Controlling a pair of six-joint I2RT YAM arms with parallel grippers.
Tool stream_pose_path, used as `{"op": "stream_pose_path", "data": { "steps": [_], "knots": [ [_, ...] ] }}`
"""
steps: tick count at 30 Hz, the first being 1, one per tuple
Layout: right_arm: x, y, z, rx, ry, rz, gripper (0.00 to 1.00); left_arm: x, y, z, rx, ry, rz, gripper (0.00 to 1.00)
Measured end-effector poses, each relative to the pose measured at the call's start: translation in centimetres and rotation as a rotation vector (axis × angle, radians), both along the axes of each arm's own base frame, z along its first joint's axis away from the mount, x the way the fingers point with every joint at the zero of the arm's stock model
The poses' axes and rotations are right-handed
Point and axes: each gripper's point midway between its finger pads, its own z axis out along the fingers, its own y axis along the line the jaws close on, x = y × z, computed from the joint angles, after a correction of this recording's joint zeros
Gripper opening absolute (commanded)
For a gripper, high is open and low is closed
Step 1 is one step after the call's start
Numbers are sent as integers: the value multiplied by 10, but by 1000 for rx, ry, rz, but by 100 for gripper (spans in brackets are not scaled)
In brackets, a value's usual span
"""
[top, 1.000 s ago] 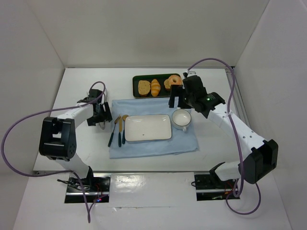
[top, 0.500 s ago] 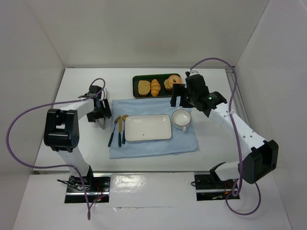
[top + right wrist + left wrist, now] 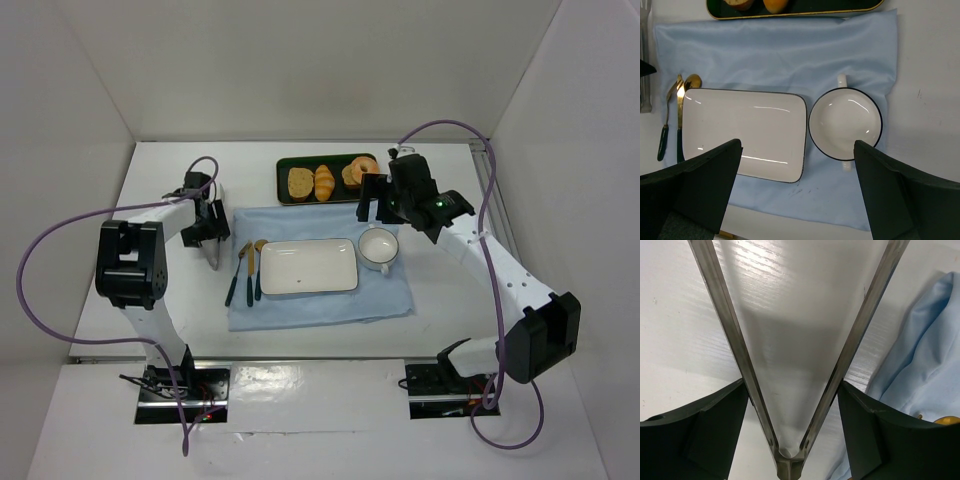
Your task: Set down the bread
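From above, the left claw point(image 3: 208, 232) sits low over the table point(image 3: 160, 300), with tongs point(image 3: 214, 256) reaching out of it toward the near edge. The cloth point(image 3: 320, 305) starts just to its right. The right claw point(image 3: 375, 212) hangs with its fingers apart and nothing in it. A cup point(image 3: 378, 246) is just on its near side and a plate point(image 3: 308, 266) is near and to its left, with a spoon point(image 3: 258, 270) and fork point(image 3: 240, 272) past that. The bread point(image 3: 301, 182) lies in the tray point(image 3: 281, 180), off to the right claw's left and apart from it. A croissant point(image 3: 324, 182) is beside the bread, and doughnuts point(image 3: 360, 170) are closest to the claw. In the left wrist view, the left claw point(image 3: 790, 385) has its dark fingers point(image 3: 705, 435) bearing on the outer sides of the tongs point(image 3: 730, 325) close to the hinge. The two metal arms spread away from it in a V over the bare table point(image 3: 670, 340), with the cloth point(image 3: 920, 355) ahead to the right. In the right wrist view, the right claw point(image 3: 798, 145) is spread wide and empty, its fingers point(image 3: 700, 190) well above the cloth point(image 3: 790, 55). The cup point(image 3: 845, 122) is just ahead, toward the right finger. The plate point(image 3: 740, 130) runs ahead of the left finger, which hides one corner. The bread point(image 3: 737, 3) is far ahead and to the left, cut off by the top edge, in the tray point(image 3: 840, 6) next to the croissant point(image 3: 775, 4).
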Motion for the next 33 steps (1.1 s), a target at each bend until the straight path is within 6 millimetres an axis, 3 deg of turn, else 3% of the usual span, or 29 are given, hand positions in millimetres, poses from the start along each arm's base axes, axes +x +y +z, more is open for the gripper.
{"op": "stream_pose_path", "data": {
  "steps": [9,19,22,29,33],
  "knots": [
    [2,-5,0,1,0,-10,100,3,2,1,-9,-10,-3,66],
    [2,-3,0,12,4,-1,100,3,-1,8,-45,-25,-23,66],
    [2,-2,1,17,4,4,100,3,-4,24,-60,-61,-32,66],
    [-1,0,5,33,-2,18,100,8,-9,92,-78,-236,-50,67],
    [-3,1,8,41,-8,23,100,3,-11,116,-82,-284,-57,67]
  ]
}}
